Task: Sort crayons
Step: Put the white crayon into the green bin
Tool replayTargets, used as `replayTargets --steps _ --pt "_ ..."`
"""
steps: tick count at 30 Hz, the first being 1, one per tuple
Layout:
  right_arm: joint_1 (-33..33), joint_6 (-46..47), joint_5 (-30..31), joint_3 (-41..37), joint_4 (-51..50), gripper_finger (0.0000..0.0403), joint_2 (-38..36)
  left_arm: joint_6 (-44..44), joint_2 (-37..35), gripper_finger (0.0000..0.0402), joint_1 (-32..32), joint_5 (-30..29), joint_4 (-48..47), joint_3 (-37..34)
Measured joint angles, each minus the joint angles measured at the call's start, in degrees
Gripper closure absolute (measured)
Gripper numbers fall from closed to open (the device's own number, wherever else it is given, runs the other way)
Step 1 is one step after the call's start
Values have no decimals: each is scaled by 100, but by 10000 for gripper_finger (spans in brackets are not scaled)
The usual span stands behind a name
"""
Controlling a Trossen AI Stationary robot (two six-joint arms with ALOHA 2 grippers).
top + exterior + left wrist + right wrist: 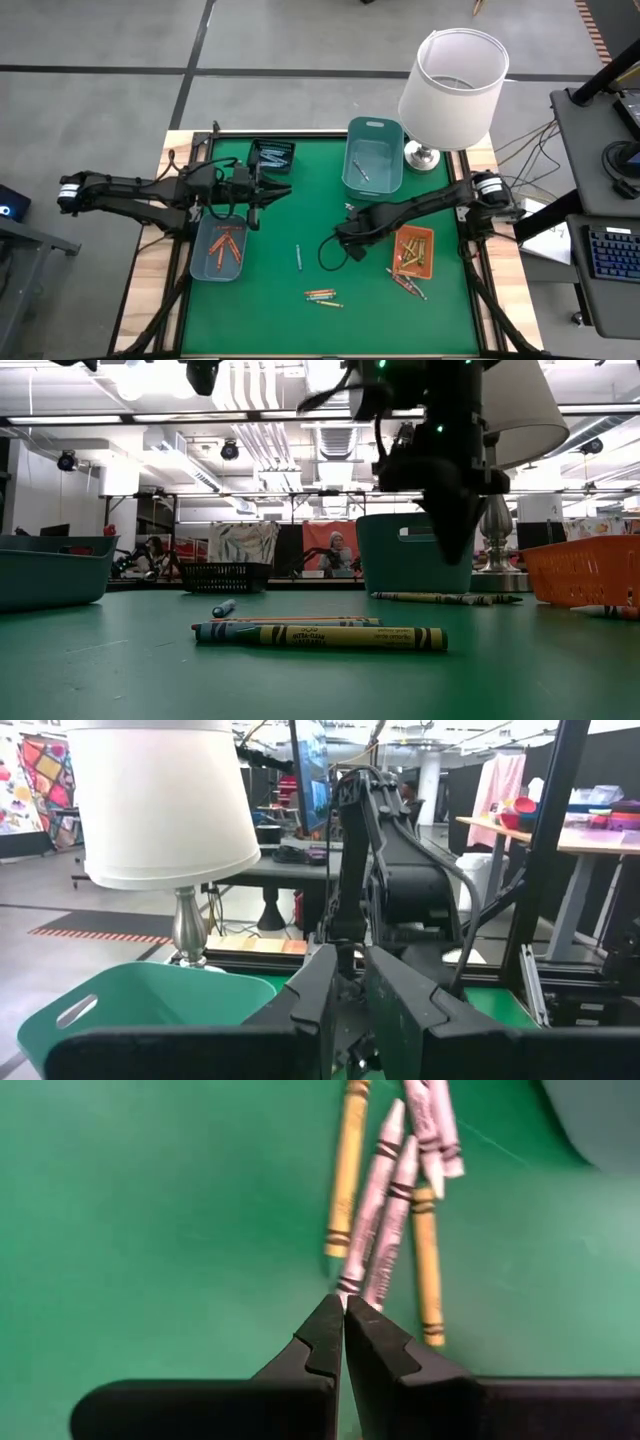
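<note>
Green table (pixel 150 1200): grey-white and yellow crayons (pixel 385 1210) clustered.

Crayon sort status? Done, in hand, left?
Done: orange crayons lie in the blue tray, more in the orange tray, one in the teal bin.
In hand: right gripper shut, empty; left gripper shut, nothing visibly held.
Left: loose crayons at the front edge and one mid-table.
</note>
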Motion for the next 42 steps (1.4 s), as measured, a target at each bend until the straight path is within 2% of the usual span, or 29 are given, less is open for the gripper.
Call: replayTargets --steps 5,13,23,35,42 --pt "-55 -272 -3 175 -516 394 289 0 -10 363 0 0 -19 0" --pt "-57 -457 -149 66 -511 394 284 0 20 363 0 0 -39 0" --pt "-79 -728 153 7 -202 391 272 1 130 363 0 0 -37 0" --pt "-308 -840 188 -153 -73 310 410 4 151 363 0 0 -35 0" --pt "-384 -879 193 -250 -37 297 410 48 151 363 0 0 -37 0"
